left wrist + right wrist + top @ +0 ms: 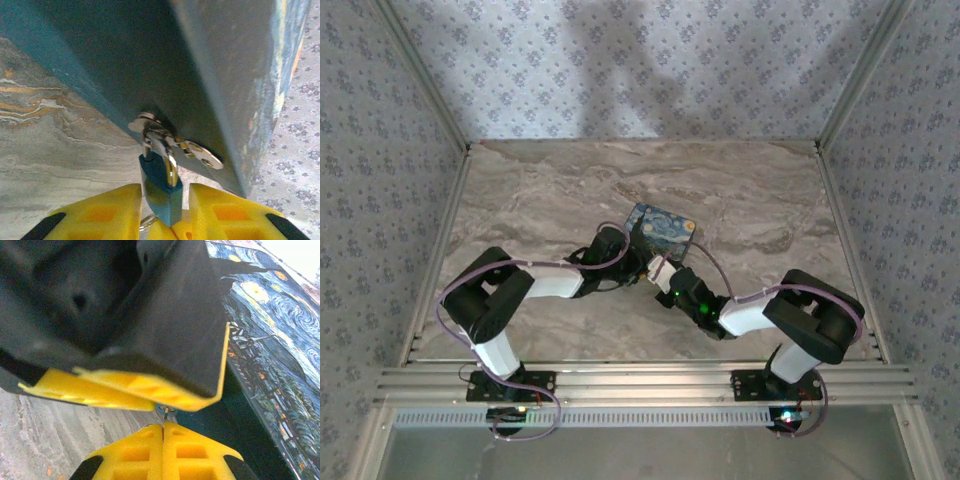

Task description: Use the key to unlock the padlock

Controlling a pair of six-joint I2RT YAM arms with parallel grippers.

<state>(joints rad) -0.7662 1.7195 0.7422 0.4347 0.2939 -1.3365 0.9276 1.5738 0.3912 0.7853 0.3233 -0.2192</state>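
Observation:
The small teal-blue padlock (pixel 159 187) hangs by its shackle from a metal hasp (pixel 200 156) on the box's side. My left gripper (pixel 165 194) is closing on the padlock's body, one yellow finger on each side. My right gripper (pixel 163 429) is shut on the thin key (pixel 164 416), whose tip meets the padlock's underside (pixel 173 409) just below the left gripper's fingers (pixel 150 390). A key ring (pixel 146 220) pokes out beside the lock. From above, both grippers (pixel 638 268) (pixel 661 273) meet at the box's near edge.
The blue-and-yellow swirl-painting box (pixel 660 230) lies mid-table, its printed lid (pixel 270 330) to the right of the right wrist. Marble tabletop (pixel 550 180) spreads around it. Patterned walls (pixel 380 150) close in the left, right and back.

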